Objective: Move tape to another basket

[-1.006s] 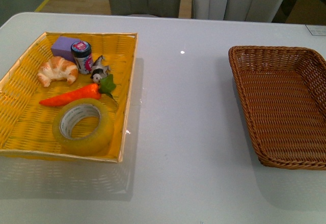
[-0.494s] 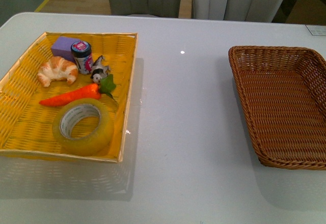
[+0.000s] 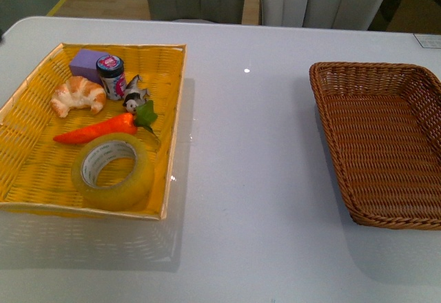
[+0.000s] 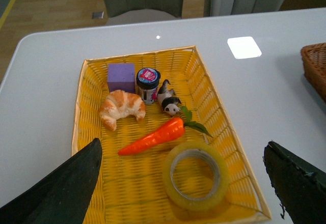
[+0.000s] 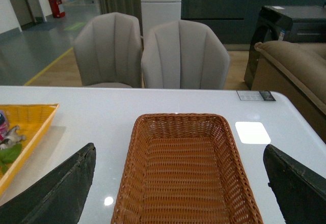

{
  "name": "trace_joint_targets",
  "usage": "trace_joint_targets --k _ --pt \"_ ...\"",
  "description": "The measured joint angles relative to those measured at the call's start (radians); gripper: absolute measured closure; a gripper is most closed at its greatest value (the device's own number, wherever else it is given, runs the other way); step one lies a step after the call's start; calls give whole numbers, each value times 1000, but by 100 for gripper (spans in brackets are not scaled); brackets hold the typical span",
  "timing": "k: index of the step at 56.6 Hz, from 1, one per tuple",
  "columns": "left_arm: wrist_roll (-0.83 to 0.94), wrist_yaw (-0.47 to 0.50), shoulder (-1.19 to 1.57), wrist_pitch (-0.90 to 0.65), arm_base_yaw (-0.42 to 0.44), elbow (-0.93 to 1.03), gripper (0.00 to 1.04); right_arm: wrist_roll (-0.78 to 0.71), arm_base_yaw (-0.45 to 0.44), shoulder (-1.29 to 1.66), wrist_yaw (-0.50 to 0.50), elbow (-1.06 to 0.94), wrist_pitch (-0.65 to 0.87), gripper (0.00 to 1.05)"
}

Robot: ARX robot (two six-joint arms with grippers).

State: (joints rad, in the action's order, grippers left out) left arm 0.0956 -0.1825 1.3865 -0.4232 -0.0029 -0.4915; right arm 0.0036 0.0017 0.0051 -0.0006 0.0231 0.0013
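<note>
Both arms hang above the table. My left gripper [image 4: 182,143] is spread wide facing the yellow basket [image 3: 174,131], and my right gripper [image 5: 178,146] is equally wide facing the brown basket [image 3: 386,144]. Neither holds anything.

The tape [image 3: 112,171] lies flat in the near right corner of the yellow basket. It sits close to the near wall, and the carrot [image 3: 96,129] is right against its far side.

I'd take it with the left arm, coming straight down. One finger should go into the core and the other outside the roll on its left, where the floor looks bare, which avoids both the carrot and the walls. I'd pinch the ring wall firmly and lift clear of the rim before crossing.

Being a ring, the tape has no real long side. Its core axis stands upright, with the hole facing up
</note>
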Motion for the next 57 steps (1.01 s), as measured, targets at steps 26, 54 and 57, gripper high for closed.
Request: trace_joint_targets --k 26,54,57 --pt "6 5 601 -60 -10 -262 9 0 0 0 0 0 0 9" --pt "75 -10 815 29 -8 -417 9 0 0 0 0 0 0 9" --pt "81 -10 832 40 -10 -431 9 0 0 0 0 0 0 9"
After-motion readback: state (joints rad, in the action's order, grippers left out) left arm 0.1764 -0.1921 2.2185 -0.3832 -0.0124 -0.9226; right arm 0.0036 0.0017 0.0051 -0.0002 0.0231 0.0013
